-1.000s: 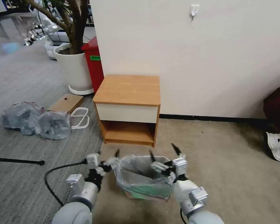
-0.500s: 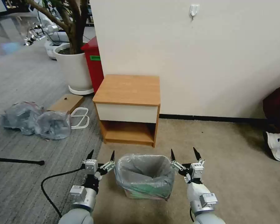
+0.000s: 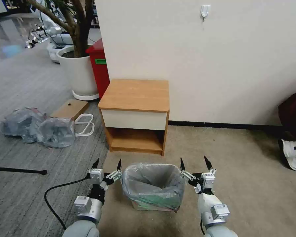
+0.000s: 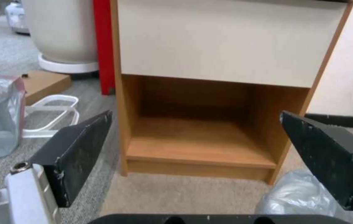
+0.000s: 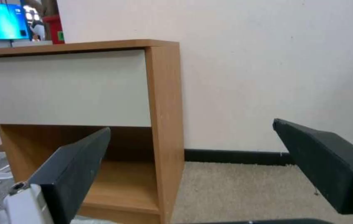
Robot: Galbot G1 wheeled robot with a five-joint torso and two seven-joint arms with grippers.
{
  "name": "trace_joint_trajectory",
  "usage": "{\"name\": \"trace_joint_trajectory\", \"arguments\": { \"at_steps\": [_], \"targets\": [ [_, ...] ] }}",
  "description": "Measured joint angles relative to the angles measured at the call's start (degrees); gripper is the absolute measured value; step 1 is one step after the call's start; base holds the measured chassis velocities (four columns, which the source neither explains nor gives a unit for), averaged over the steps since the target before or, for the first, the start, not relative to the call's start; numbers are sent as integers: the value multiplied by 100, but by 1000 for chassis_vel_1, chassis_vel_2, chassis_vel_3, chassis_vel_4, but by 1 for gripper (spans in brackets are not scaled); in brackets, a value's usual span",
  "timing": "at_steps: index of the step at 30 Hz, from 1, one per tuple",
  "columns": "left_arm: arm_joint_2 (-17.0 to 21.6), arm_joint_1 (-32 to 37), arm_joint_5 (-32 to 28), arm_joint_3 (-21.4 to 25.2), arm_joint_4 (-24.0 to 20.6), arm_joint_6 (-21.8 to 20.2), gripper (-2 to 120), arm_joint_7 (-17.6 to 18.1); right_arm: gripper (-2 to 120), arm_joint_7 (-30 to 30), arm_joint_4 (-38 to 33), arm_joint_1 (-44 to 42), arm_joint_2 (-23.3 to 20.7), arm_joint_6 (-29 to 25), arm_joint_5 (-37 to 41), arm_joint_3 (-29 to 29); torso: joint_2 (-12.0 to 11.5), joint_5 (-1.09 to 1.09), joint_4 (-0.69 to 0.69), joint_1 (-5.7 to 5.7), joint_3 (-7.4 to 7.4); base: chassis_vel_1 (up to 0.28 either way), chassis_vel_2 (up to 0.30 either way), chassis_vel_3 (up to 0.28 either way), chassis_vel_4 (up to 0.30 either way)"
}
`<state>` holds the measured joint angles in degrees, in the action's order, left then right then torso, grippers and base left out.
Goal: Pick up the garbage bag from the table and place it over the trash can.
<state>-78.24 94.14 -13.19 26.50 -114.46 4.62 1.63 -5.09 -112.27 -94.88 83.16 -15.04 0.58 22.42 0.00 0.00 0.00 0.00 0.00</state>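
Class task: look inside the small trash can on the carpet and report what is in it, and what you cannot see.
The garbage bag lines the trash can, its edge folded over the rim. The can's bottom is hidden by the bag's folds.

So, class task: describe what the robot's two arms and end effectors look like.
Both arms are rounded light-grey shells ending in silver-white metal wrist blocks with small labels. The left end effector and right end effector each carry two black, tapered, pointed fingers, scuffed at the edges. A black cable loops over the floor beside the left arm.
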Motion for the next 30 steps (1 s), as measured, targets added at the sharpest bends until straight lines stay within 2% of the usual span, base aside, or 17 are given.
{"name": "trace_joint_trajectory", "arguments": {
  "at_steps": [30],
  "targets": [
    [1, 1, -12, -1, -18, -25, 100, 15, 100, 8, -14, 1, -5, 18, -1, -7, 0, 0, 0, 0, 0, 0, 0, 0, 0]
  ]
}}
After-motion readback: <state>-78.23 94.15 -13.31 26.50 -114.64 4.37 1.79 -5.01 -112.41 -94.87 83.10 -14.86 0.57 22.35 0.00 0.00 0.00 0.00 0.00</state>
